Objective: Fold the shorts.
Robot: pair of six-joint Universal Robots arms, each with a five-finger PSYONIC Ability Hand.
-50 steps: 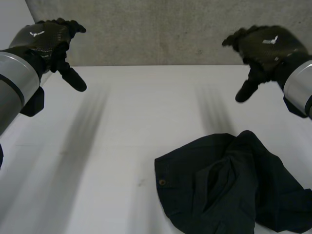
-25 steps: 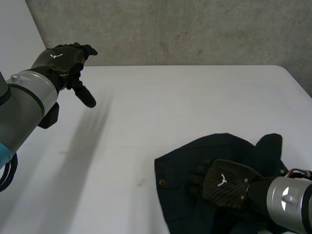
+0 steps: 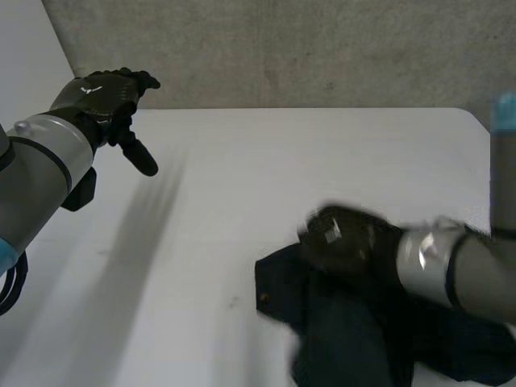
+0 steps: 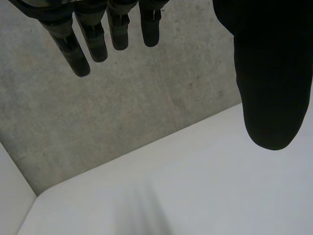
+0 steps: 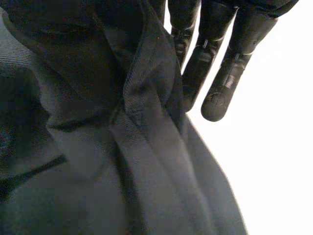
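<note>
On the white tabletop (image 3: 242, 177), the dark shorts (image 3: 347, 339) lie bunched at the near right; no fold is made, so treat the task as barely begun. The right robot hand (image 3: 339, 238) pinches a ridge of their cloth. The left robot hand (image 3: 101, 97) hovers open, empty, well apart.

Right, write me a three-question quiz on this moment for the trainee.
1. True or false: the shorts lie neatly folded in the middle of the table.
2. The left hand is: A. raised above the table, fingers straight, holding nothing. B. curled round the cloth. C. pressed flat on the table.
3. Fill the gap: the ___ hand is on the shorts.

Key
1. False: they lie rumpled at the table's near right.
2. A.
3. Right: the right hand has a ridge of cloth pinched at its fingers.
</note>
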